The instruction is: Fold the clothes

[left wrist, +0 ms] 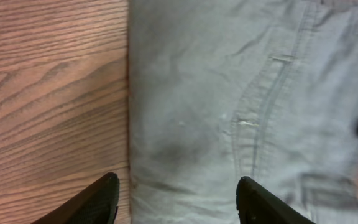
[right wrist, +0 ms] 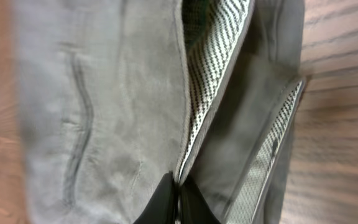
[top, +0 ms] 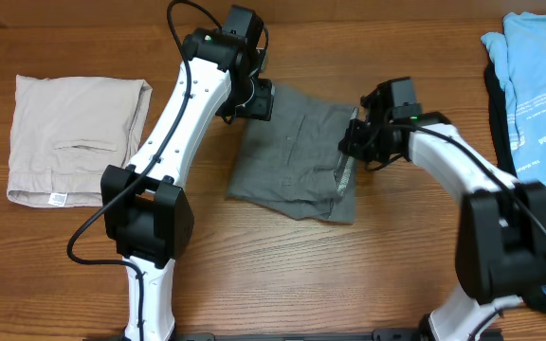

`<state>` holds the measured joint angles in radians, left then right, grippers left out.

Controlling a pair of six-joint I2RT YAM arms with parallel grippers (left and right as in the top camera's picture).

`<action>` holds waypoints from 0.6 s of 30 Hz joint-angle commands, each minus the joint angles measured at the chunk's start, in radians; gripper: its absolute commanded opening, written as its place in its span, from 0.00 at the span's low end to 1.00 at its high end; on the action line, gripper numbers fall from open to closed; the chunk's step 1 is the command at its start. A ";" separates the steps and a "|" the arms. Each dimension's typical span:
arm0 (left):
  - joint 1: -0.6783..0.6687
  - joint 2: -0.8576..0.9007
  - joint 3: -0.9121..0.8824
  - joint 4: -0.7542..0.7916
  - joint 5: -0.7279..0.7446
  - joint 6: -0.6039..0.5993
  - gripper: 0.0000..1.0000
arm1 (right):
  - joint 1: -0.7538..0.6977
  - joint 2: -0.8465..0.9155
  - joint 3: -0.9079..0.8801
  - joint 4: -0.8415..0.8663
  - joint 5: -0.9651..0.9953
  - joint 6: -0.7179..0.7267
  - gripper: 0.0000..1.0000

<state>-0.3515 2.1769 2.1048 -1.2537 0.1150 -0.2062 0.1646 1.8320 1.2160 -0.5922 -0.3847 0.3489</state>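
The dark grey shorts [top: 297, 152] lie folded in the middle of the table. My left gripper [top: 257, 99] hovers open over their far left corner; in the left wrist view its fingers [left wrist: 178, 202] straddle the left edge of the grey shorts [left wrist: 241, 93]. My right gripper [top: 352, 142] is at the right edge of the shorts. In the right wrist view its fingers [right wrist: 177, 200] are shut on the top layer's edge of the shorts [right wrist: 104, 93], with the checked lining showing.
Pale beige shorts [top: 74, 137] with a white tag lie folded at the left. A light-blue shirt [top: 538, 85] with white print lies at the right edge over dark cloth [top: 500, 104]. Bare wood lies in front of the grey shorts.
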 commanded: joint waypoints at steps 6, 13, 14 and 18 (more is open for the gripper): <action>0.000 -0.011 0.018 0.018 -0.011 0.019 0.66 | -0.005 -0.044 0.015 -0.068 0.123 -0.004 0.04; 0.000 -0.011 0.018 0.018 -0.011 0.019 0.66 | -0.005 -0.020 -0.045 -0.071 0.268 0.003 0.04; 0.000 -0.011 0.018 0.019 -0.011 0.019 0.66 | -0.005 -0.020 -0.053 -0.069 0.288 0.003 0.04; 0.000 -0.011 0.018 0.028 -0.011 0.014 0.66 | -0.005 -0.020 -0.093 -0.028 0.321 0.003 0.04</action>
<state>-0.3515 2.1769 2.1048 -1.2339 0.1146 -0.2058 0.1642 1.8095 1.1557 -0.6476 -0.1474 0.3470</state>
